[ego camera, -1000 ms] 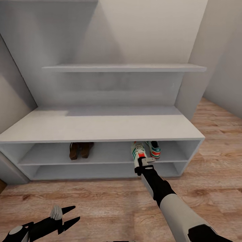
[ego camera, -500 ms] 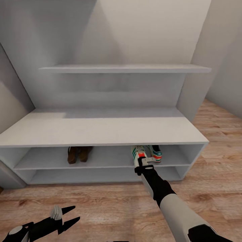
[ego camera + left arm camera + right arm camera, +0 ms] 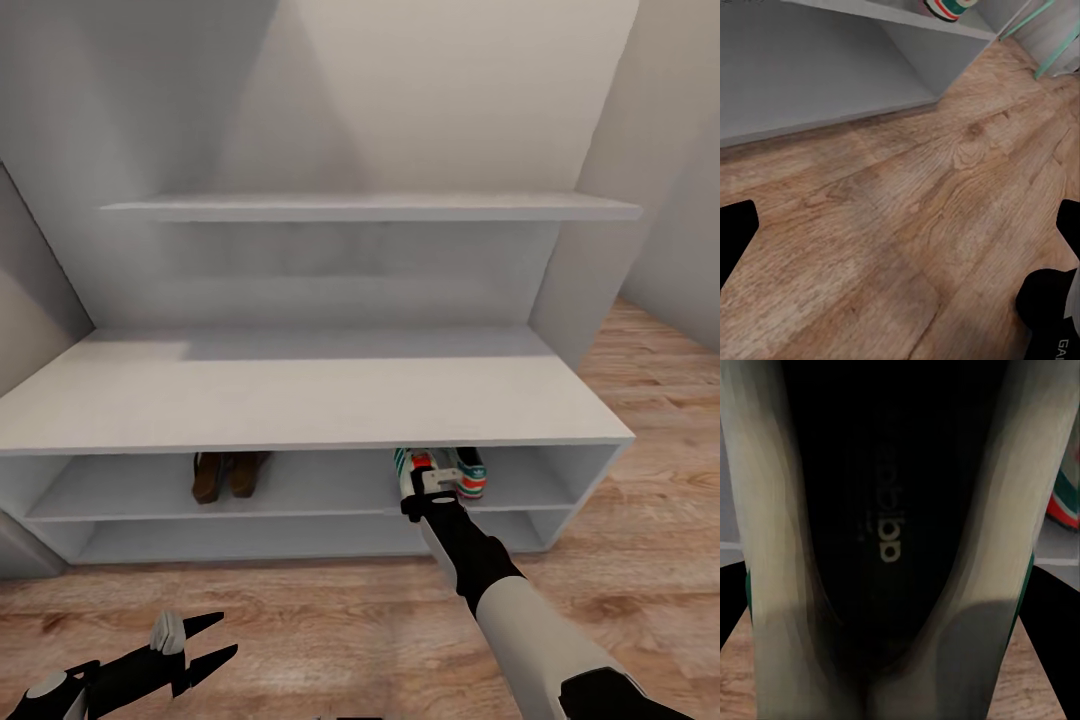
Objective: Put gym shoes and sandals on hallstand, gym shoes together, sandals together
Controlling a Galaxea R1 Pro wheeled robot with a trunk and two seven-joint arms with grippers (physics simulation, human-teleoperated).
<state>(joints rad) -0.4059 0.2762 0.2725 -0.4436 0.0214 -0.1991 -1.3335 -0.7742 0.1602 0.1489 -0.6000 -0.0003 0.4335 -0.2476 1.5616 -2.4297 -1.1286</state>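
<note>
Right pincer [image 3: 425, 478], at lower centre of the head view, grips a gym shoe [image 3: 406, 464] on the hallstand [image 3: 300, 400]'s upper shelf, beside the other gym shoe [image 3: 466, 472]; its fingertips are hidden behind the gripper and shoe. Its wrist view shows the shoe's dark insole [image 3: 889, 510]. Left pincer [image 3: 205, 643], lower left, hangs spread. Sandals [image 3: 222, 474] sit mid-left, half-hidden.
</note>
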